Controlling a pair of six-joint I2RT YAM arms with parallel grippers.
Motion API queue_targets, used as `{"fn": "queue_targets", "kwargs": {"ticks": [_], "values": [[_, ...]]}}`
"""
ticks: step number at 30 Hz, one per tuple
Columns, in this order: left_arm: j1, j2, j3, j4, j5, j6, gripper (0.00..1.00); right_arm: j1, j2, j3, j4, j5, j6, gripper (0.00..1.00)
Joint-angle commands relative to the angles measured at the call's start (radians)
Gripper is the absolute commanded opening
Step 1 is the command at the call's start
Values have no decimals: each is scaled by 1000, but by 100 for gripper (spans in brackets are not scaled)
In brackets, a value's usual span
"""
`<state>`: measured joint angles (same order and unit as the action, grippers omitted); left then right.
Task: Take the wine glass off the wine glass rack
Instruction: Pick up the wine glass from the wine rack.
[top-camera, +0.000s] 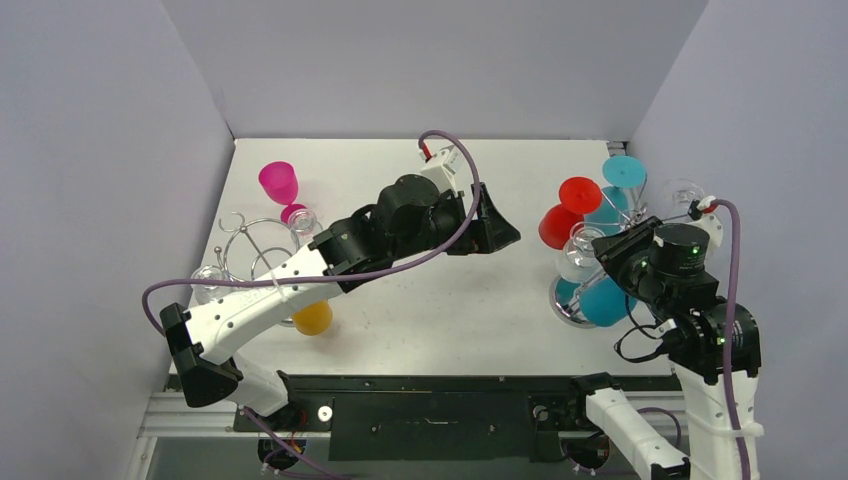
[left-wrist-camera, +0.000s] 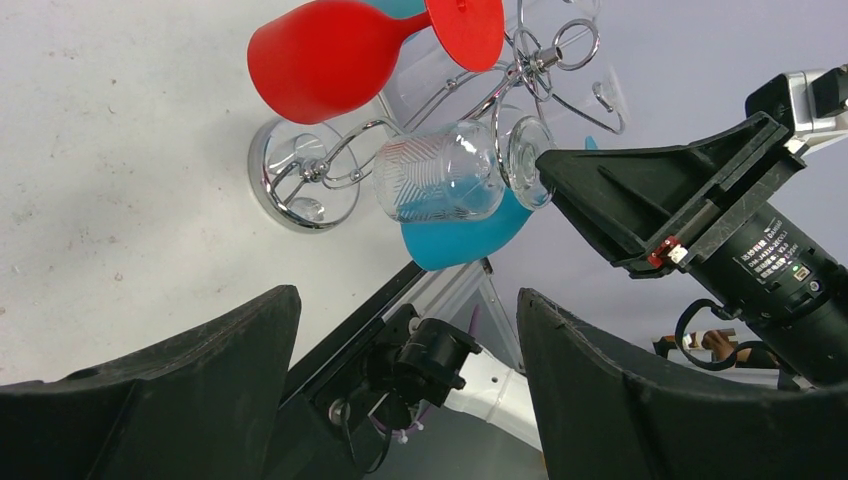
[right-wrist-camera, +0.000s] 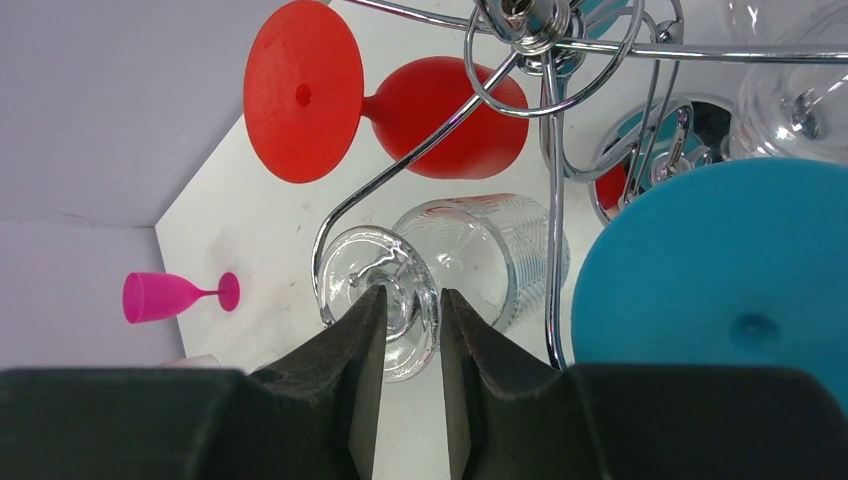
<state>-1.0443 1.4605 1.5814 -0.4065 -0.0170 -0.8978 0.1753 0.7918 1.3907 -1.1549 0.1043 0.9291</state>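
The wine glass (right-wrist-camera: 480, 250), clear with a ribbed bowl, hangs on the chrome wine glass rack (right-wrist-camera: 525, 15) at the table's right side. My right gripper (right-wrist-camera: 412, 290) has its jaws drawn in narrowly on the glass's round foot, the fingertips still closing around its rim. From above, that gripper (top-camera: 610, 250) sits right beside the clear glass (top-camera: 580, 255). The left wrist view shows the glass (left-wrist-camera: 440, 175) lying sideways on the rack (left-wrist-camera: 300, 190). My left gripper (top-camera: 505, 235) hovers open over the table's middle, apart from the rack and holding nothing (left-wrist-camera: 410, 295).
The same rack carries a red glass (top-camera: 560, 215), two teal glasses (top-camera: 605, 300) and another clear one (top-camera: 685, 190). At the left stand a second wire rack (top-camera: 250, 250), a pink glass (top-camera: 280, 182), an orange glass (top-camera: 312, 318) and a clear glass (top-camera: 205, 285).
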Motion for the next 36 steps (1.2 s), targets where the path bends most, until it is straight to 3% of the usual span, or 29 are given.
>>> {"fn": "queue_targets", "kwargs": {"ticks": [1,16,36], "values": [[6,-36,0,51,13,-5,76,-7,-8,-3,17,-11,5,20],[6,-34,-1,56,17,-6,76,-7,-37,-13,45,-24,38,1],[6,-34,4,51,16,-6,76,-7,-231,-182,225,18,242,0]]}}
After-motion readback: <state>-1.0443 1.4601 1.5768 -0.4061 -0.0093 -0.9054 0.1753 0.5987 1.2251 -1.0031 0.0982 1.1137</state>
